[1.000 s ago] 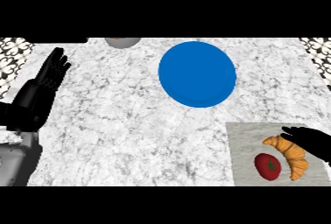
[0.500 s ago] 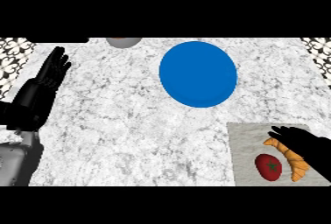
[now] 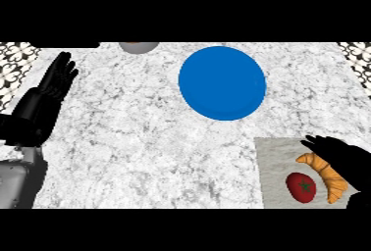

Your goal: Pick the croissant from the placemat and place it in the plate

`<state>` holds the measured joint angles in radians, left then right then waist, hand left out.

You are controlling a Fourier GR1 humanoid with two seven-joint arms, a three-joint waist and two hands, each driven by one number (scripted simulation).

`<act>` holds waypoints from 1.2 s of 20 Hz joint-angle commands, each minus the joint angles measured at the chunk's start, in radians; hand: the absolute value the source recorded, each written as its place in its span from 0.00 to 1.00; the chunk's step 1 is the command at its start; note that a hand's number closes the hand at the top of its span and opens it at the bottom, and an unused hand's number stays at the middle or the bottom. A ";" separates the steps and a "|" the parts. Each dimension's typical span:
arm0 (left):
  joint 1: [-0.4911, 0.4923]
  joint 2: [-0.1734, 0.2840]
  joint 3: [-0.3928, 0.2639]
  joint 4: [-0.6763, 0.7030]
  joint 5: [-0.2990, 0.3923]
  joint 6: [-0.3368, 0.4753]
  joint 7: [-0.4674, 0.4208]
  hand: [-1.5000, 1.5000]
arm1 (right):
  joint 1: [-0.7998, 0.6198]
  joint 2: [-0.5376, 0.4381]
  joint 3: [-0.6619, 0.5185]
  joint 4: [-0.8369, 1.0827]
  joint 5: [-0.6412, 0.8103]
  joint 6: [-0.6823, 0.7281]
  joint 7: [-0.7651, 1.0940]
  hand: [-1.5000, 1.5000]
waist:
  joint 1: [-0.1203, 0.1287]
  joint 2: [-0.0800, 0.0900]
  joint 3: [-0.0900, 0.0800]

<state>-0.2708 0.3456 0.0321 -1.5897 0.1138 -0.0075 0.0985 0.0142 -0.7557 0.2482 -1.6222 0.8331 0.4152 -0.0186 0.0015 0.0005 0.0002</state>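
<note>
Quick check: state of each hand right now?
Left hand: open, resting at the left edge, holding nothing.
Right hand: open beside the croissant, not holding it.

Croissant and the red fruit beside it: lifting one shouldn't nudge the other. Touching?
Apart. The head view shows grey placemat between croissant and red fruit.

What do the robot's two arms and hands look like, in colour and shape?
The left hand is plain black, with long slim fingers and a blocky black wrist, joined to a light grey boxy forearm. The right hand is also plain black; its forearm hardly shows. No cables, markings or sleeves are visible.
</note>
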 commanded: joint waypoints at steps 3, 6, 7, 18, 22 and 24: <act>0.029 -0.019 0.010 -0.062 -0.021 -0.018 0.034 0.50 | 0.002 0.024 -0.049 0.138 0.067 -0.041 -0.129 0.00 | -0.001 -0.001 0.000; -0.061 0.016 0.060 0.012 0.008 -0.054 0.072 0.50 | -0.007 0.092 0.025 0.146 0.132 -0.030 -0.082 0.00 | -0.004 -0.001 0.000; 0.010 -0.026 0.038 0.048 -0.027 -0.055 -0.051 0.50 | -0.053 0.100 0.002 0.209 0.135 -0.009 -0.106 0.00 | -0.001 0.000 0.000; -0.039 -0.047 0.059 -0.002 -0.032 -0.061 0.048 0.50 | -0.152 0.219 -0.038 0.478 0.244 -0.177 -0.208 1.00 | 0.003 0.001 0.000; 0.003 -0.034 0.075 -0.010 -0.039 -0.074 0.001 0.50 | -0.124 0.220 -0.069 0.401 0.252 -0.346 -0.257 1.00 | 0.001 0.000 0.000; -0.038 -0.049 0.060 0.016 -0.050 -0.056 0.020 0.50 | -0.163 0.235 -0.207 0.491 0.195 -0.324 -0.113 1.00 | -0.006 0.003 0.001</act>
<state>-0.2899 0.3158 0.1060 -1.5922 0.0833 -0.0810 0.1192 -0.1138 -0.5593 0.1430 -1.2001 1.0600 0.1447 -0.2154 -0.0001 -0.0016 -0.0047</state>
